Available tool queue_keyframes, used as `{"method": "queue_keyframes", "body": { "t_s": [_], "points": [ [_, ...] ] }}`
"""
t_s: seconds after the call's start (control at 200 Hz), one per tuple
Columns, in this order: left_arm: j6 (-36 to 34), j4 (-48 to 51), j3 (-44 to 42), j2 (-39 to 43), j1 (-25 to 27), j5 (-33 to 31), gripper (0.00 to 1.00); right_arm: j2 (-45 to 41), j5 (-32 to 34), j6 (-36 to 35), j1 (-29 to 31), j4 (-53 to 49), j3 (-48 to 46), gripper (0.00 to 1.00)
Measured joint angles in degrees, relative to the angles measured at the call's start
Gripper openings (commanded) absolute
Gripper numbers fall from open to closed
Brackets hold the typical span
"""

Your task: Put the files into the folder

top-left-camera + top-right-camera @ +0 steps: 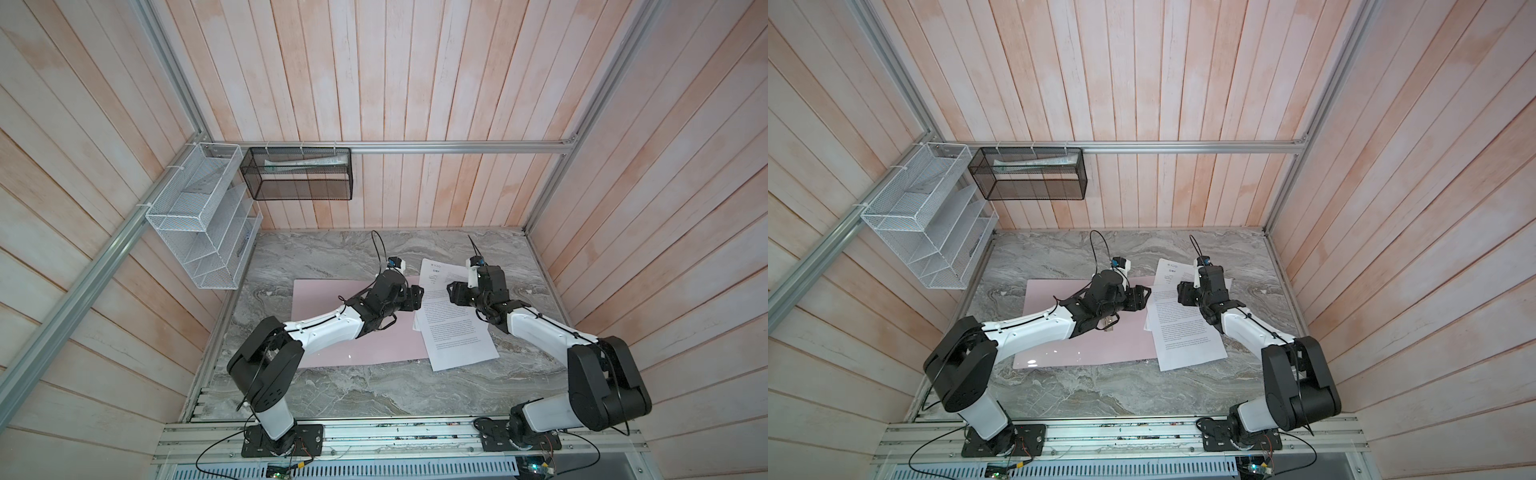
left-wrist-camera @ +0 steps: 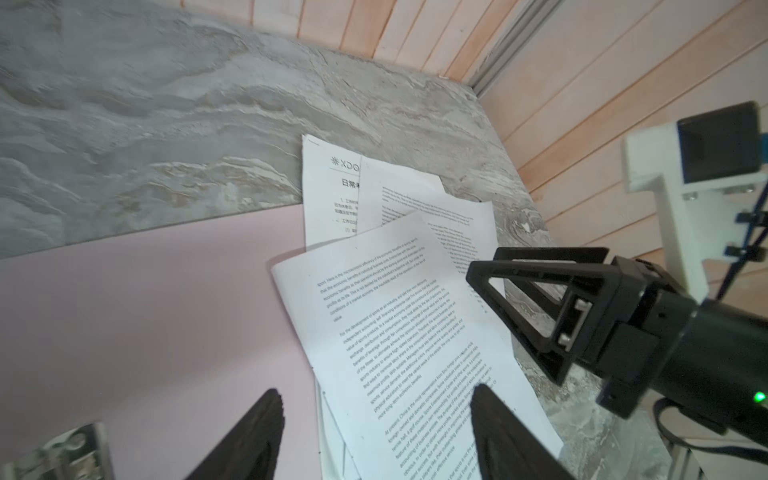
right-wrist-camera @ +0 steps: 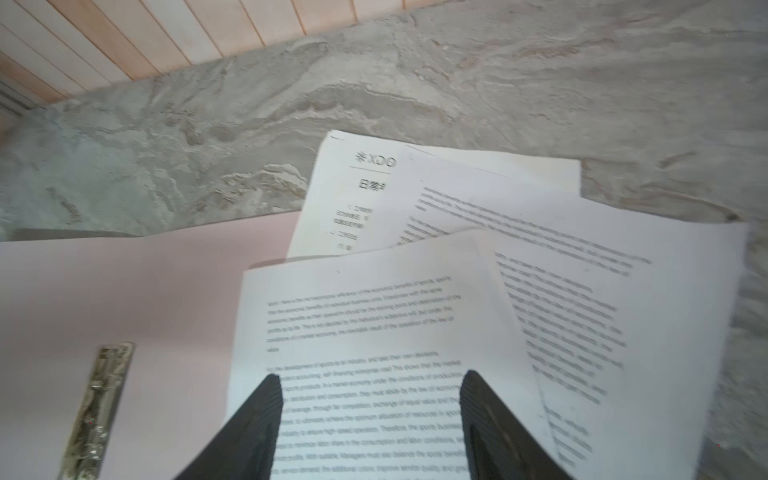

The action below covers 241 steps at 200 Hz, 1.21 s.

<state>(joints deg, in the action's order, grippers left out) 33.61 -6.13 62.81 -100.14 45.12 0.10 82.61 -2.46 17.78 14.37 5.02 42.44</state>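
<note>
The pale pink folder (image 1: 374, 349) (image 1: 1100, 349) lies open and flat on the marble table. Its silver clip (image 3: 99, 407) (image 2: 62, 453) shows in both wrist views. The files (image 1: 453, 332) (image 1: 1183, 328), three white printed sheets, lie fanned across the folder's right edge and partly on the table. One sheet with a bold heading sits at the far end. My left gripper (image 1: 417, 297) (image 2: 376, 390) hangs open over the sheets' left edge, holding nothing. My right gripper (image 1: 451, 291) (image 3: 370, 374) faces it, open above the top sheet (image 3: 374, 307), holding nothing.
A white wire-mesh rack (image 1: 199, 224) and a black mesh basket (image 1: 299, 174) holding rolled papers hang on the far-left wall rails. Wooden walls close in the table (image 1: 332, 399) at the back and on both sides. The two grippers stand close together.
</note>
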Motion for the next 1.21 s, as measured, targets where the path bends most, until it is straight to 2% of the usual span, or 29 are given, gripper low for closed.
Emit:
{"method": "queue_keyframes", "body": {
  "t_s": [0.105, 0.195, 0.27, 0.535, 0.805, 1.206],
  "points": [
    [0.0, -0.9, 0.5, -4.3, 0.3, 2.6, 0.73, 2.0, -1.8, 0.0, -7.0, -0.8, 0.5, 0.58],
    [0.0, -1.1, 2.4, -8.2, 0.3, 4.6, 0.73, 3.1, -5.7, 0.5, -12.8, 0.4, -0.2, 0.56],
    [0.0, -1.2, 3.7, -10.3, 0.3, 5.9, 0.72, 3.4, -9.1, 0.8, -15.4, 1.6, -1.4, 0.55],
    [-0.5, -1.1, 10.1, -14.6, 0.3, 10.3, 0.73, 5.6, -16.6, 0.1, -16.4, 1.6, -1.7, 0.54],
    [-1.5, -0.4, 13.1, -18.7, 0.3, 12.7, 0.72, 11.3, -19.8, -0.7, -17.5, -1.8, 0.6, 0.54],
    [-0.8, -0.5, 13.7, -22.9, -0.6, 14.1, 0.69, 6.0, -22.1, 1.2, -17.6, -4.4, -5.6, 0.53]
  ]
}}
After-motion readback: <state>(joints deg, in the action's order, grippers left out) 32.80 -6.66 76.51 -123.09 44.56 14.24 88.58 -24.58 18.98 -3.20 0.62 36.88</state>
